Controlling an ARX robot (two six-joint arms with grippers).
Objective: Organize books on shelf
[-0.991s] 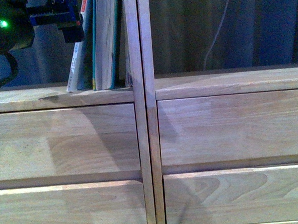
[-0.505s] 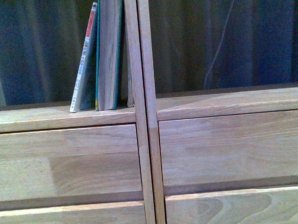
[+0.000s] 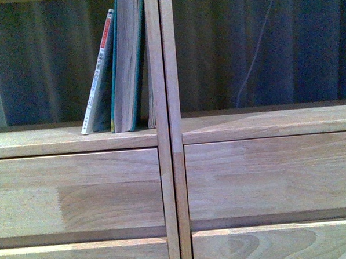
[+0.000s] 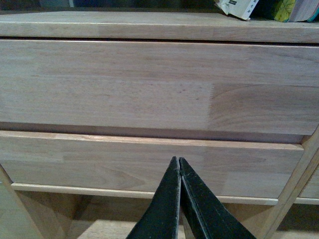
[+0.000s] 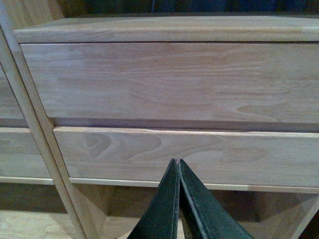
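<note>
The left arm has gone from the front view; both black hands (image 4: 178,172) (image 5: 177,172) hang closed and empty, leaving the white-spined book (image 3: 98,75) leaning on the thick teal book (image 3: 127,62) by the light wooden shelf (image 3: 69,138) divider, apparently placed

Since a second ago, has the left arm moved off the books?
Yes. It was beside the white-spined book; now it is out of the front view, low before the drawers, fingers shut.

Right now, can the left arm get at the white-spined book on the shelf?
Probably yes: the left gripper is shut, empty and low by the drawer fronts, and the white-spined book leans in its open compartment, nothing before it.
</note>
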